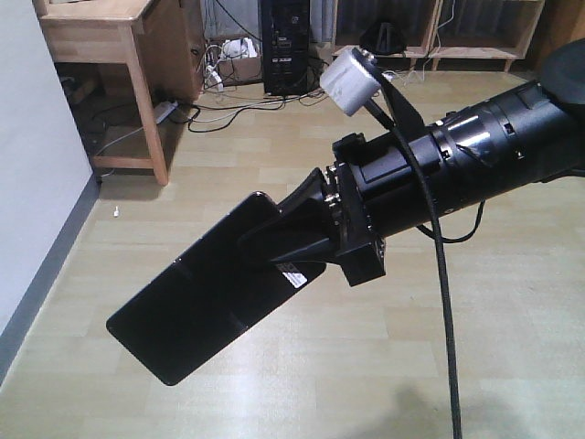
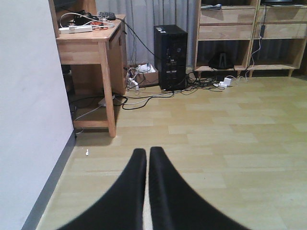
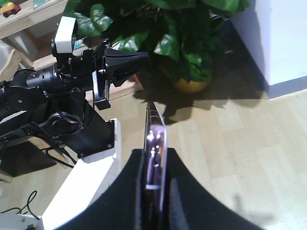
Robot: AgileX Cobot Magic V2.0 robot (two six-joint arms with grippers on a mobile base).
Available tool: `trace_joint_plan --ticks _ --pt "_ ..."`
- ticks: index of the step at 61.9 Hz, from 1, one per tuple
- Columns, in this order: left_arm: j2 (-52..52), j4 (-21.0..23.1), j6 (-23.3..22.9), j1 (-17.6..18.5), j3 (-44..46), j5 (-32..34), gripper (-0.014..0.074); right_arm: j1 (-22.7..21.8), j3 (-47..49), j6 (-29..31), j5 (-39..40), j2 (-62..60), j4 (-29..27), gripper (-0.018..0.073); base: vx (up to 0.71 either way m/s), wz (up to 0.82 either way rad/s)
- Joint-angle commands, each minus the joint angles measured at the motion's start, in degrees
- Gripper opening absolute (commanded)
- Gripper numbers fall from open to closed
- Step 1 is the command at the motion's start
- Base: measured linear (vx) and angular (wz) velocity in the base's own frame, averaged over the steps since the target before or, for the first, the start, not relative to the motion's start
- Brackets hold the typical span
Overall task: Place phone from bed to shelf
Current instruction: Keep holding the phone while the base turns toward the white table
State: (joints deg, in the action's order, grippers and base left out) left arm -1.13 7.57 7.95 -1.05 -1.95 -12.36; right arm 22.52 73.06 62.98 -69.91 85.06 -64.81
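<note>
I hold the phone (image 1: 192, 302) by one end in the right gripper (image 1: 274, 233), likely so it slides flat onto the shelf (image 2: 225, 31); left gripper (image 2: 147, 155) closed, empty.

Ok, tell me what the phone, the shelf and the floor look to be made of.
The phone: a plain, matte-looking black face, with no mirror-like sheen. Its edge looks like polished pinkish metal and glints in the right wrist view.
The shelf: pale natural wood in thick tan boards, matte with no shine.
The floor: light planks with a slight sheen, either wood or laminate; I cannot tell which.
</note>
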Motion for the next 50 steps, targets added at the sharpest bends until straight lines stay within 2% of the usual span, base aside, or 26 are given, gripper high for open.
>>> trace_joint_plan --ticks 1,50 --pt "-0.35 0.34 -0.22 0.15 -0.03 4.32 0.0001 -0.13 1.54 0.66 -4.03 -2.28 -4.96 -0.0004 0.37 0.0" --pt "-0.35 0.34 -0.22 0.15 -0.03 4.32 0.0001 -0.13 1.54 0.66 -4.03 -2.28 -4.96 -0.0004 0.36 -0.01"
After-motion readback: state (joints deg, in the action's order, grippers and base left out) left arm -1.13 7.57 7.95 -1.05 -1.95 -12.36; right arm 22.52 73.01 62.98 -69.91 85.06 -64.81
